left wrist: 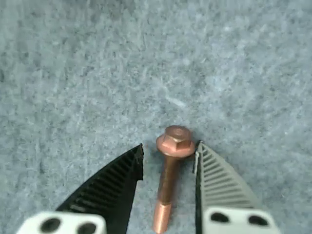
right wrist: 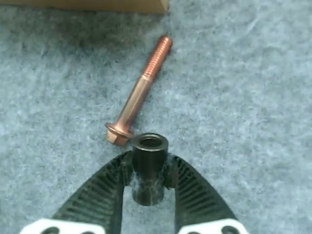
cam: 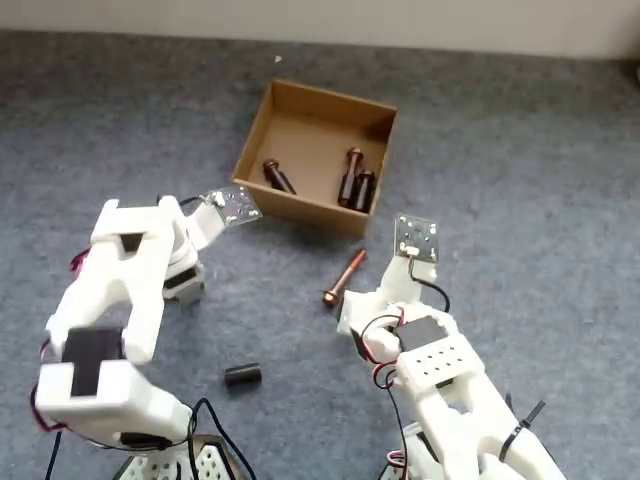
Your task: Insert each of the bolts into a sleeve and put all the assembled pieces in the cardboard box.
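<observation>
Overhead, a grey, short-piled carpet (cam: 520,150) covers the whole work surface, and a pale strip of wall (cam: 400,20) runs along the top edge of the frame. An open cardboard box (cam: 260,125) sits at upper centre. On its floor lie assembled pieces (cam: 357,182), dark sleeves with copper bolts through them: one near the box's left wall, the others together near its right wall. The white left arm (cam: 125,290) fills the left of the frame, bent down toward the carpet, and the white right arm (cam: 440,370) comes in from the lower right. Between them, just below the box, a copper bolt (cam: 344,277) lies slantwise on the carpet with its head toward the lower left. A loose sleeve (cam: 242,375), short and black, lies on its side at lower centre, well apart from the bolt. Seen from the right wrist, the right gripper (right wrist: 149,160) is clamped narrowly on a black sleeve (right wrist: 148,168) whose open end points out past the fingertips; the copper bolt's head lies just beside that rim, with the box edge beyond. Seen from the left wrist, the left gripper (left wrist: 168,145) stands partly wide around a second bolt (left wrist: 168,180). The bolt's head is against the pale finger (left wrist: 219,185), and the black finger (left wrist: 117,185) is apart from the shank, with grey carpet behind.
</observation>
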`<state>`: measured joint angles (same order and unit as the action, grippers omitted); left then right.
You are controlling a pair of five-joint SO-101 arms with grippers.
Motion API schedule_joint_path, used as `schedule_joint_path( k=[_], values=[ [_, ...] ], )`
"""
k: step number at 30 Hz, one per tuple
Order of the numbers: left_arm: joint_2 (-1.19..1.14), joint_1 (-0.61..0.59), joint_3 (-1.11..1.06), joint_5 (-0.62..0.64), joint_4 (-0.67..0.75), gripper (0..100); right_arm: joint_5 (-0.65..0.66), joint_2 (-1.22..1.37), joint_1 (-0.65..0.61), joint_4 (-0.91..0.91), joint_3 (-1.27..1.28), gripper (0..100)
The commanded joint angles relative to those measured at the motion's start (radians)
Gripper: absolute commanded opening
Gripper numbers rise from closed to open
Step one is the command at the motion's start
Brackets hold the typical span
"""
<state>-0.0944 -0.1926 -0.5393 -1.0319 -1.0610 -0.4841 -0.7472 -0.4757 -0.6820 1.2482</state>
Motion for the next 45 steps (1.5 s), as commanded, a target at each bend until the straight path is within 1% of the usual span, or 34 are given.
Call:
schedule_joint_path(
  k=[1,6,11,17,20,24,27,29,30,33,36,38,45],
  values=[
    [-0.096,-0.031,0.131,-0.008,0.012,12,0.008,-0.033,0.012,0.019,-0.01,0.5],
    [-0.105,-0.027,0.134,-0.008,0.012,0,0.008,-0.033,0.012,0.019,-0.01,0.5],
    [-0.099,-0.025,0.145,-0.005,-0.068,1,0.008,-0.033,0.012,0.019,-0.01,0.5],
    [0.071,-0.024,0.133,0.009,-0.152,1,0.008,-0.033,0.012,0.019,-0.01,0.5],
    [0.188,-0.024,0.133,0.106,-0.19,1,0.008,-0.039,0.012,0.019,-0.01,0.5],
    [0.32,0.004,0.133,0.245,-0.195,1,0.011,-0.044,0.012,0.019,-0.01,0.5],
    [0.401,0.03,0.119,0.382,-0.198,1,0.012,-0.048,0.013,0.016,-0.019,0.5],
    [0.456,0.056,0.094,0.474,-0.212,1,0.018,-0.093,0.013,0.015,-0.012,0.5],
    [0.484,0.074,0.074,0.516,-0.222,1,0.041,-0.13,0.013,0.015,-0.01,0.5],
    [0.579,0.133,0.022,0.585,-0.258,1,0.098,-0.272,0.013,-0.019,0.013,0.5],
    [0.691,0.182,-0.033,0.598,-0.253,1,0.103,-0.412,0.013,-0.022,0.07,0.5],
    [0.776,0.206,-0.071,0.628,-0.209,1,0.103,-0.498,0.013,-0.022,0.113,0.5],
    [1.129,0.242,-0.306,0.859,0.048,1,0.112,-0.71,0.013,-0.022,0.18,0.5]
  ],
)
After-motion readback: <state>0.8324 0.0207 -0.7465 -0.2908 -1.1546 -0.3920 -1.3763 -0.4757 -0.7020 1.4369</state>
